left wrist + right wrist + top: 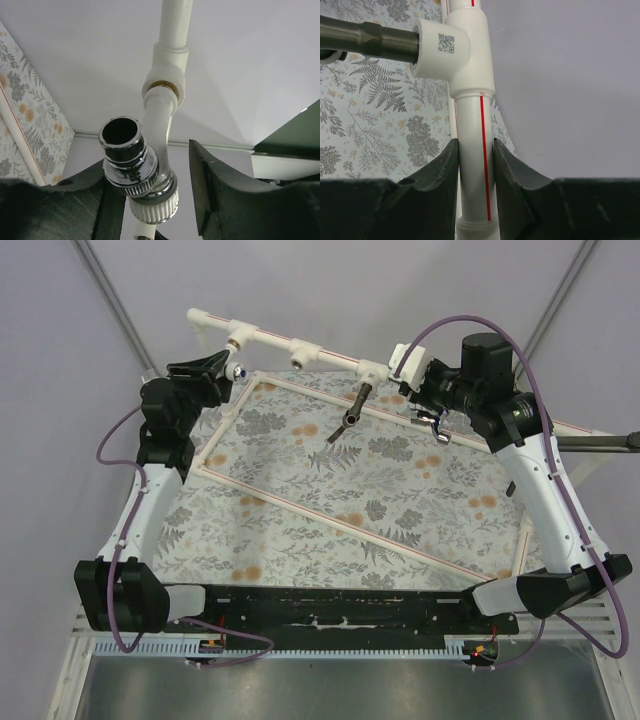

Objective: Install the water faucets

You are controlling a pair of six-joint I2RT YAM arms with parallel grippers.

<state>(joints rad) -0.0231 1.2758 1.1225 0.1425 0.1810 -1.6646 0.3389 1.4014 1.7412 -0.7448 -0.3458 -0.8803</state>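
Left claw (146,167), at 11 o'clock over the floral-covered counter (300,540): jaws apart around the white faucet (159,112). One finger (75,200) lies against its chrome spout (122,145), the other finger (215,185) is just clear. The faucet's threaded end sits in a tee (167,62) near the left end of the pipe frame (270,340). A brass ring shows at the joint; thread depth not readable. Toward 12 o'clock a dark metal stem (370,40) projects from another tee (465,50). Right claw (475,146), at 1 o'clock: clamped on the pipe frame just beside that tee, apparently bracing it. A small shiny part under the right wrist is not the chrome faucet (432,421). Risks: if the left claw closes on the round spout or the knurled knob (152,205) rather than the body, it may slip or turn only the knob. Torque on a crooked start would cross the threads. The smooth pipe could rotate in the right claw and twist the frame.
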